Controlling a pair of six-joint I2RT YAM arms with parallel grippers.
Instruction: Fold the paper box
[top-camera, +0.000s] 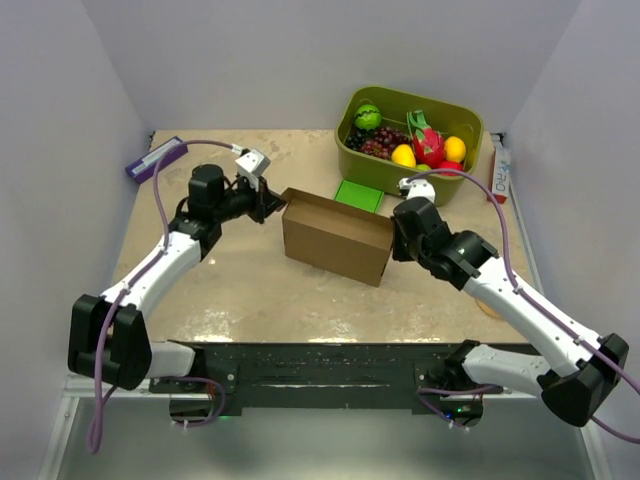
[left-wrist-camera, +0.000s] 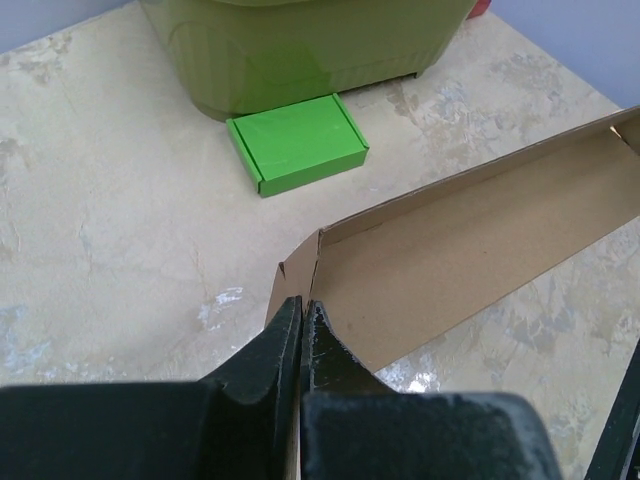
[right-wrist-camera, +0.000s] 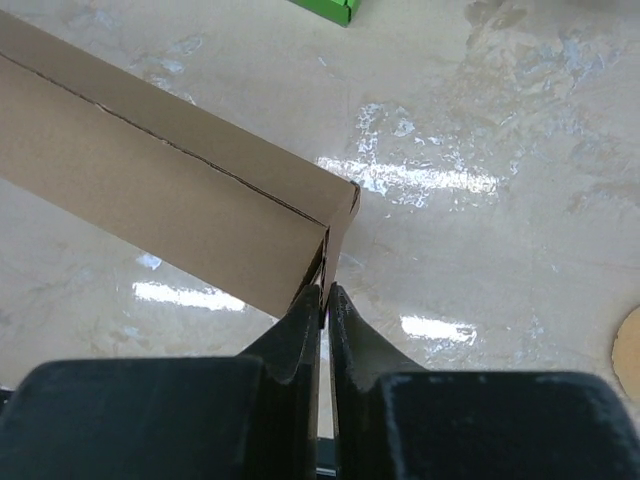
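Box: we find the paper box (top-camera: 335, 240) in the middle of the table (top-camera: 250, 290), stretched between the two arms, just in front of the small flat green box (left-wrist-camera: 297, 142) and near the olive-green fruit bin (top-camera: 410, 128)
Shape so far: we see long walls raised and the top open, with bare cardboard inside in the left wrist view; no lid is closed over it
Left gripper: the left gripper (left-wrist-camera: 301, 325) has its fingers (left-wrist-camera: 272, 348) clenched on the thin end flap at the box's left end
Right gripper: the right gripper (right-wrist-camera: 326, 300) has its fingers (right-wrist-camera: 352, 335) pinched on the upright edge at the box's right end corner
Lifted or resting: we cannot tell whether the box sits on the table or hangs slightly above it
Step in hand: we judge that this is mid-fold, with both ends held so the body keeps its form while the end walls are shaped
Next move: we think one end should be turned inward along its crease while the other arm holds steady; both grips are on single thin edges, so a hard pull could tear or buckle the card
Risk: we think the walls may spring open if either pinch lets go early
Writing on the box: none, plain brown on every face we see
Writing on the green box: none visible
Other lettering: a white packet (top-camera: 500, 170) at the table's right edge carries dark letters too small for us to read
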